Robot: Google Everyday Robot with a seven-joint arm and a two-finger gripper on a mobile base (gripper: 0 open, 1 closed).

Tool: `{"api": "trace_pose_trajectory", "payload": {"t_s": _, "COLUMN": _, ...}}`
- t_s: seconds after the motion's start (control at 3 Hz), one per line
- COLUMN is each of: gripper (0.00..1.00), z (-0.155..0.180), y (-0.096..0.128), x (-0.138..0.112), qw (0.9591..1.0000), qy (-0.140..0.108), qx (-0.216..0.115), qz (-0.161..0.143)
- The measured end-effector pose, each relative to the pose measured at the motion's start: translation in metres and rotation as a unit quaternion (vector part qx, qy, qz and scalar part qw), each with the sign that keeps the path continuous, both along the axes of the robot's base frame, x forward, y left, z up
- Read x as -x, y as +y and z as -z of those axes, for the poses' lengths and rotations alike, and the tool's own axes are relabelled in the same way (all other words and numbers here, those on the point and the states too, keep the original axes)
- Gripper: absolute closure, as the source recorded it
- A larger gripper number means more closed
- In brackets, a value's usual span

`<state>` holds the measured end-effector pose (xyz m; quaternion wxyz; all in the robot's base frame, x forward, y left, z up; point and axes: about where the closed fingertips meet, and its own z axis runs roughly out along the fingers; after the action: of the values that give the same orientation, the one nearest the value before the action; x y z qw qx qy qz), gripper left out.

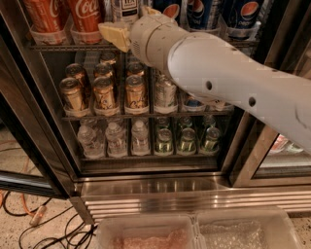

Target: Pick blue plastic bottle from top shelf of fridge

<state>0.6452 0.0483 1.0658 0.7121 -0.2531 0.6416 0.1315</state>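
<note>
Nearest the camera, a white robot arm is reaching up-left into the tall dark-framed fridge. At its end the tan two-finger gripper is partly open at the thin wire top shelf, just in front of the white-labelled blue plastic bottle, which is standing between red Coca-Cola bottles and dark blue Pepsi bottles.

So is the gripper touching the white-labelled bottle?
Cannot tell. In the camera view the gripper overlaps the white-labelled bottle on the top shelf, hiding any gap.

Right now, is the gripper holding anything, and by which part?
It cannot be told. The gripper is at the lower part of the bottle on the top shelf, but no grip shows.
</note>
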Motion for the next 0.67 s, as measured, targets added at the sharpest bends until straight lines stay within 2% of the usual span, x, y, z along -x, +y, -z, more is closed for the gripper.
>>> {"api": "trace_pose_trajectory", "payload": {"t_s": 0.67, "gripper": 0.26, "z": 0.0033, "y": -0.0104, "x": -0.0158, "qw": 0.9998, "qy": 0.003, "qx": -0.012, "qz": 0.016}}
